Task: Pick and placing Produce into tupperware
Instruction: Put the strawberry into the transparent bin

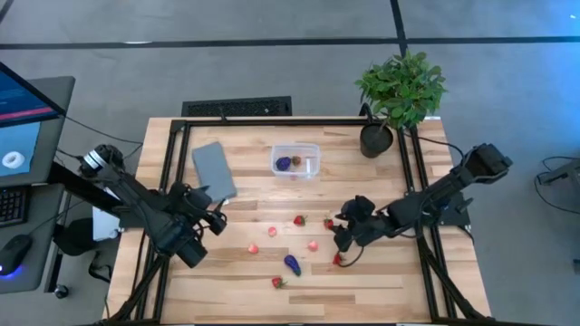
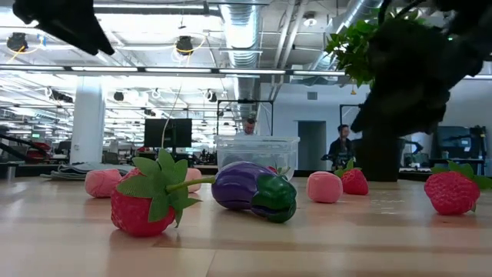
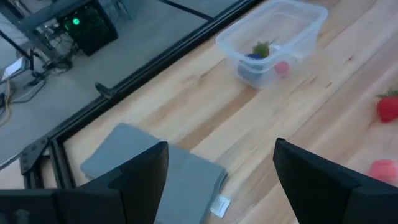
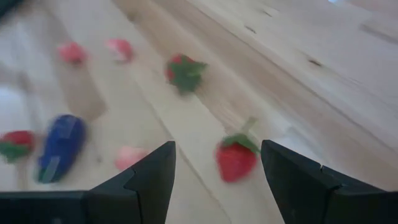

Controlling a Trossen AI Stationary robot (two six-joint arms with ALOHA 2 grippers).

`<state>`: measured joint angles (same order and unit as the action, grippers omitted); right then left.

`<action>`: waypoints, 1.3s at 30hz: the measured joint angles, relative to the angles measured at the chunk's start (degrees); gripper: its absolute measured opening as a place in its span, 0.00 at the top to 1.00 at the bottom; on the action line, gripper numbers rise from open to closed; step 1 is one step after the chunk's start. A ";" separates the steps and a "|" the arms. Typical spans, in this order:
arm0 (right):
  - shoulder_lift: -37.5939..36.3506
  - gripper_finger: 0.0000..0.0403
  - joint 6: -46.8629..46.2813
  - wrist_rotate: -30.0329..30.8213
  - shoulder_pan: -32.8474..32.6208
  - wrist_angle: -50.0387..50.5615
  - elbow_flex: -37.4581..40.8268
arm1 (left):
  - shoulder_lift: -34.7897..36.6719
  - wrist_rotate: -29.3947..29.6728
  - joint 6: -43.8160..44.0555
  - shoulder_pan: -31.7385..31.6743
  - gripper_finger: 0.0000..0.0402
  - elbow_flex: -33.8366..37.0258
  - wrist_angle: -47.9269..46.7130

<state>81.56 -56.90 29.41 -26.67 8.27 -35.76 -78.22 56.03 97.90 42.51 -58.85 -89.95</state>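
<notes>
Our right hand (image 4: pixel 214 168) hung partly open over a strawberry (image 4: pixel 236 158); we judged a misaligned descent might knock it rolling.

We are looking straight down on a pale wooden table (image 1: pixel 381 290). Near its far edge is sitting a small clear plastic rectangular tub (image 1: pixel 296 161), holding a purple piece. A folded grey cloth is lying to its left, a leafy green potted plant (image 1: pixel 399 91) to its right. Tiny red strawberries (image 1: pixel 299 220) and a purple toy eggplant (image 1: pixel 292 264) are lying scattered mid-table. The right gripper (image 1: pixel 342 237) is hovering beside them; the left gripper (image 1: pixel 217 220) is waiting near the cloth.
</notes>
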 joint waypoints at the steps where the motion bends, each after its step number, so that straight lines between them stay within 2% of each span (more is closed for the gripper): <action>1: 1.53 0.35 -1.14 -0.07 0.21 1.56 -1.83 | 0.70 0.27 0.00 0.21 0.30 0.51 -0.08; 10: 13.04 0.35 -16.23 0.16 0.71 16.88 -15.45 | 8.18 1.65 1.55 2.02 0.30 5.33 -0.09; 18: 17.78 0.35 -28.45 -1.74 1.63 33.34 -23.68 | 11.93 1.80 1.74 4.09 0.30 6.90 0.04; 29: 17.90 0.35 -35.11 -8.51 3.97 35.64 -24.60 | 12.68 1.84 1.84 4.89 0.30 6.90 -0.10; 39: 18.83 0.35 -34.33 -8.91 4.35 31.60 -24.60 | 12.68 1.84 2.26 4.91 0.30 6.90 0.57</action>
<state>100.39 -91.23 20.51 -22.32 39.87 -60.36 -65.54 57.87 100.16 47.42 -51.96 -89.39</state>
